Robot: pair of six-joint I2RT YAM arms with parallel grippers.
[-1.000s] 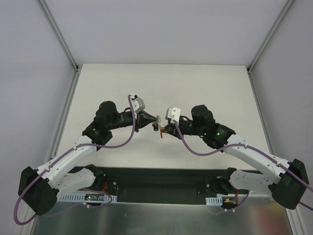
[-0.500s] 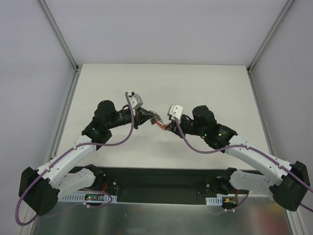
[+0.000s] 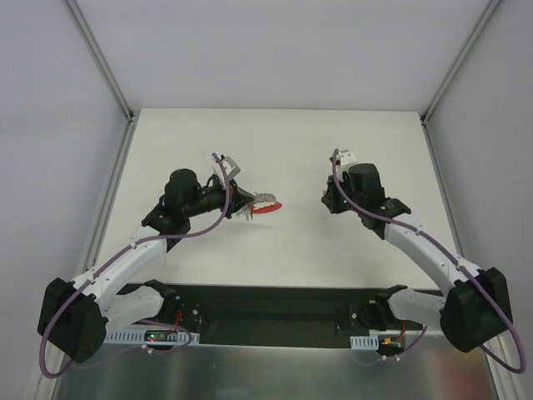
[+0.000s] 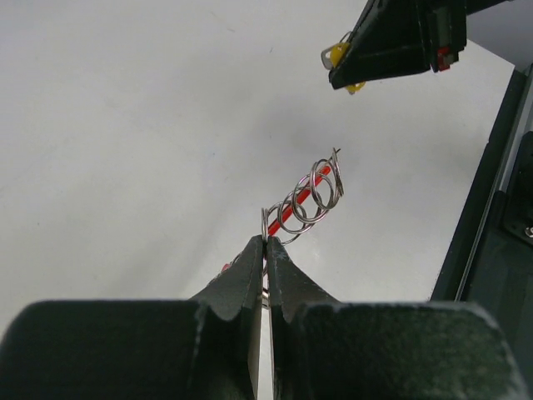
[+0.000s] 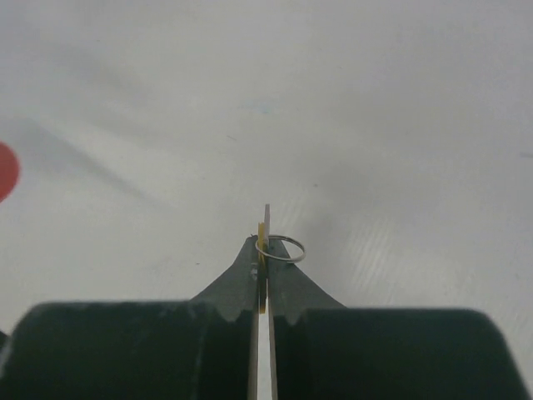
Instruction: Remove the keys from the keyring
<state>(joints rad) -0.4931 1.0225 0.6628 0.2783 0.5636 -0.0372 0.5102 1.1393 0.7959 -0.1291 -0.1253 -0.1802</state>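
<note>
My left gripper (image 3: 250,206) is shut on the keyring (image 4: 304,200), a short chain of thin wire rings sticking out past its fingertips (image 4: 266,242). A red key (image 3: 268,207) hangs on it above the table; its red cover shows behind the rings (image 4: 310,193). My right gripper (image 3: 326,198) is well apart, to the right. It is shut on a yellow key (image 5: 261,250) that carries one small wire ring (image 5: 281,248). It also shows in the left wrist view (image 4: 391,37) with the yellow key (image 4: 340,58). No green key is in view.
The white table (image 3: 283,142) lies under both grippers, with white walls around it. A black rail (image 3: 275,304) runs along the near edge by the arm bases. The red key shows as a blur at the left edge of the right wrist view (image 5: 5,171).
The two grippers were together at the bunch. The right gripper has pulled away to the right with the yellow key and its small ring; the left keeps the ring chain and red key.
</note>
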